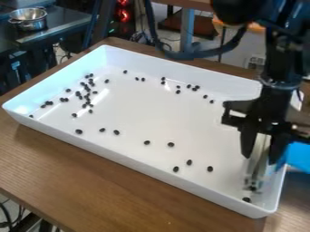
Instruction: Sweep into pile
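Beans (79,132) dot the left end of the tray (121,159), in a loose cluster with strays around it; if I sweep that end too fast, I could fling those apart rather than gather them. Across the middle, more lie spread along the far and near sides, and a narrow stroke would probably slip past them. At the right end my gripper (259,158) hangs over the tray, its fingers closed about a pale tool (259,171), perhaps a brush, low among the last beans. Its tilt could let them roll under, and too much push might twist it in my grip. One bean sits near the right corner, where the walls could block my stroke. Beyond the right wall lies a blue thing (299,156) I can't identify.
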Controlling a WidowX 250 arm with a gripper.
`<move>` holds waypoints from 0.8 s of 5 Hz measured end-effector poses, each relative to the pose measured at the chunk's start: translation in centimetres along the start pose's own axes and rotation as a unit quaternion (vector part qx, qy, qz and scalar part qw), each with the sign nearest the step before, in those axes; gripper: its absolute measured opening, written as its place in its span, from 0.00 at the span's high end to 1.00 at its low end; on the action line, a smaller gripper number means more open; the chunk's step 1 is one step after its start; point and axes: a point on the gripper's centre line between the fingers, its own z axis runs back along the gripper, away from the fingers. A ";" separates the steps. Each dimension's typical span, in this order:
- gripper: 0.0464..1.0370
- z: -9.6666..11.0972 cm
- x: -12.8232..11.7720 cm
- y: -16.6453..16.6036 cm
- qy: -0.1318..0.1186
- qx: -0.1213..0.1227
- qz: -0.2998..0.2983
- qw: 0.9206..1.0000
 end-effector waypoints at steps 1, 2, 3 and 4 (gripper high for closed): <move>0.68 1.3 -0.1 0.2 -0.020 -0.008 -0.006 1.000; 0.68 0.4 -0.3 0.7 -0.023 0.000 -0.009 1.000; 0.68 -0.1 -0.4 1.0 -0.031 0.007 -0.011 0.999; 0.68 -0.3 -0.2 1.1 -0.041 0.010 -0.008 0.999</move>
